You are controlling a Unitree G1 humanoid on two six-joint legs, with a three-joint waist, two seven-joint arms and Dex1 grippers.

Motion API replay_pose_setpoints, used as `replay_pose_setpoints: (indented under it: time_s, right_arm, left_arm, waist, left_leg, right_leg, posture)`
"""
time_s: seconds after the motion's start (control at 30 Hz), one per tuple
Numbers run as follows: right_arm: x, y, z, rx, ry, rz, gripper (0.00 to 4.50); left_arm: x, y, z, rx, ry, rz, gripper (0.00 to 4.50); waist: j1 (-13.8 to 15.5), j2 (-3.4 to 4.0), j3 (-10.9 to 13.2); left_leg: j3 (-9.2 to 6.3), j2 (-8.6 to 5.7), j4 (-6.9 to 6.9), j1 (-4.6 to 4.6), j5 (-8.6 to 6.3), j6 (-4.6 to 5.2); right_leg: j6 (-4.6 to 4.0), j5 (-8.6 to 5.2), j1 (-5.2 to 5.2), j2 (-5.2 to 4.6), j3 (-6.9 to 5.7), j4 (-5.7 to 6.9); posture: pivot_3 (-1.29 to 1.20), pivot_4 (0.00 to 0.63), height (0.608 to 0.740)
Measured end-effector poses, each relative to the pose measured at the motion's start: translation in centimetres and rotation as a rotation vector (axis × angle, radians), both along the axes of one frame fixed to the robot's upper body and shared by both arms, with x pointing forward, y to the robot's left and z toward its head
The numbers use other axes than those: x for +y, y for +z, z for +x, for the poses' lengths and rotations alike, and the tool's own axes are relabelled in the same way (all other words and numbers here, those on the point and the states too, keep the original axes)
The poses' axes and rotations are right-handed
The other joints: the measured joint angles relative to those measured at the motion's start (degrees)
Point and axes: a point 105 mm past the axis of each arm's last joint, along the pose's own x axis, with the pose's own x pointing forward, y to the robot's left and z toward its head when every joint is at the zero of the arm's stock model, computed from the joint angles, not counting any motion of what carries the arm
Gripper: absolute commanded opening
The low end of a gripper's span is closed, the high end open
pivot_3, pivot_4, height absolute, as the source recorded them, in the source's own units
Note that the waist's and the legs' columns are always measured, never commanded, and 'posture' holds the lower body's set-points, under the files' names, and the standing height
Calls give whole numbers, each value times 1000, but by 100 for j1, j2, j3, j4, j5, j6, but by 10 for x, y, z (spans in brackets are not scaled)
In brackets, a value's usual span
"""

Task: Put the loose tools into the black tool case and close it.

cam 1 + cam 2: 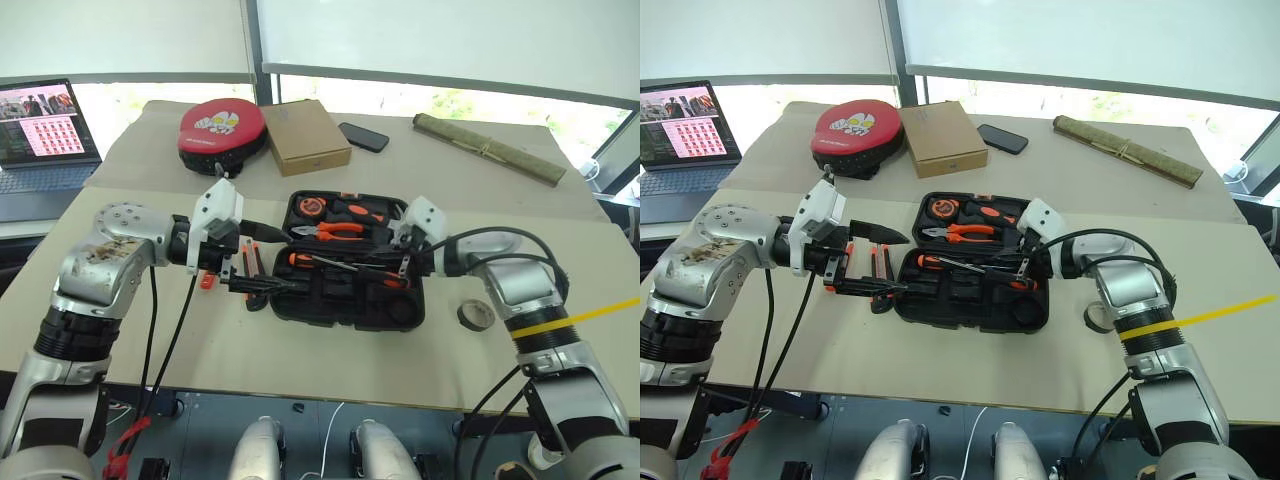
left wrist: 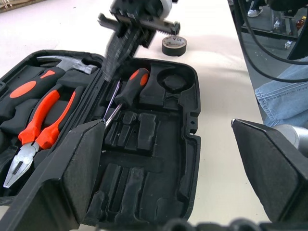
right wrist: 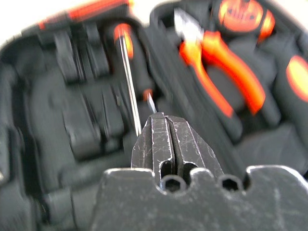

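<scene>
We count one black tool case point(image 1: 350, 300), lying open in the middle of the table point(image 1: 300, 350). In its near half lie two screwdrivers point(image 2: 126, 94); in its far half one pair of orange pliers point(image 1: 330, 230) and one tape measure point(image 1: 311, 206). One tape roll point(image 1: 475, 315) lies loose on the table, just right of the case. The left gripper point(image 1: 262, 258) hangs at the case's left edge with its fingers spread and empty. The right gripper point(image 3: 166, 132) is over the near half, fingers pressed together, holding nothing that we can see. Small orange tools behind the left gripper are mostly hidden.
</scene>
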Motion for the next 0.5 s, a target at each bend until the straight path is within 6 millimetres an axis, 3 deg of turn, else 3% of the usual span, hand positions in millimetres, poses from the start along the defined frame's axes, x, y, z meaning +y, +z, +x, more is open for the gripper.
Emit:
replay_pose_setpoints:
  time_s: [0.13, 0.5]
  right_arm:
    - [9, -10, -6, 7, 34, -12, 13]
    - [14, -9, -12, -13, 51, -9, 13]
  left_arm:
    - [-1, 0, 0, -4, -6, 2, 4500]
    - [0, 0, 1, -4, -8, 2, 4500]
  waist:
    - [-9, 0, 0]
    - [-24, 0, 0]
  left_leg:
    - [-1, 1, 0, 1, 0, 0]
    - [-1, 4, -1, 3, 0, 0]
  right_leg:
    - [0, 0, 0, 1, 0, 1]
    - [-2, -1, 1, 4, 0, 2]
  posture:
    - [0, 150, 740]
    - [0, 150, 740]
